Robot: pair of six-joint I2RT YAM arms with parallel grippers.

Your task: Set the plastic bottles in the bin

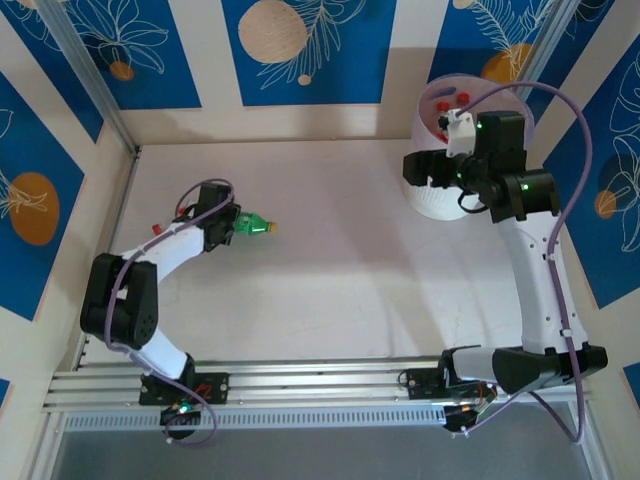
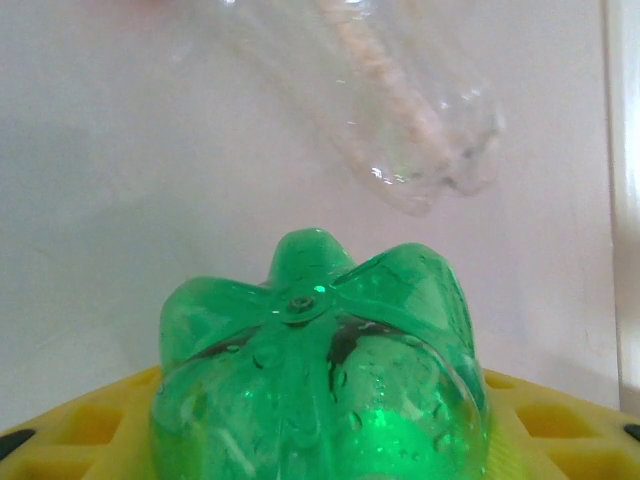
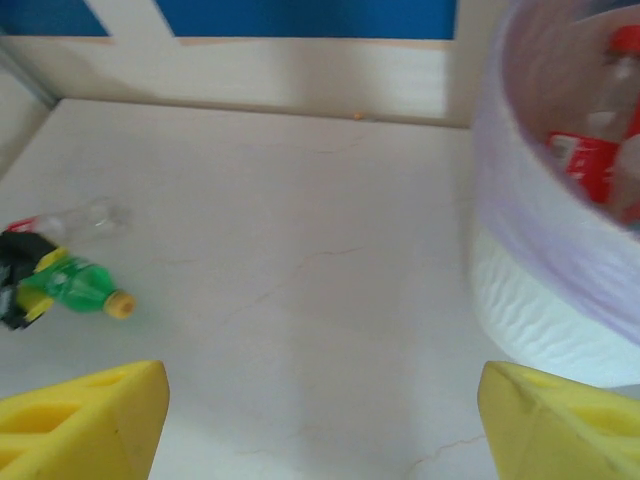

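Gripping green bottle (image 1: 256, 226) in left gripper (image 1: 231, 224).
Holding right gripper (image 3: 320, 420) spread wide beside the bin (image 3: 530, 295).

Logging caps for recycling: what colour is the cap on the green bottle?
Yellow. The cap of the green bottle shows best in the right wrist view.

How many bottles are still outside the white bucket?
2. A green bottle is at the left, in the left gripper; a clear bottle lies right beside it on the table. The left arm may hide others.
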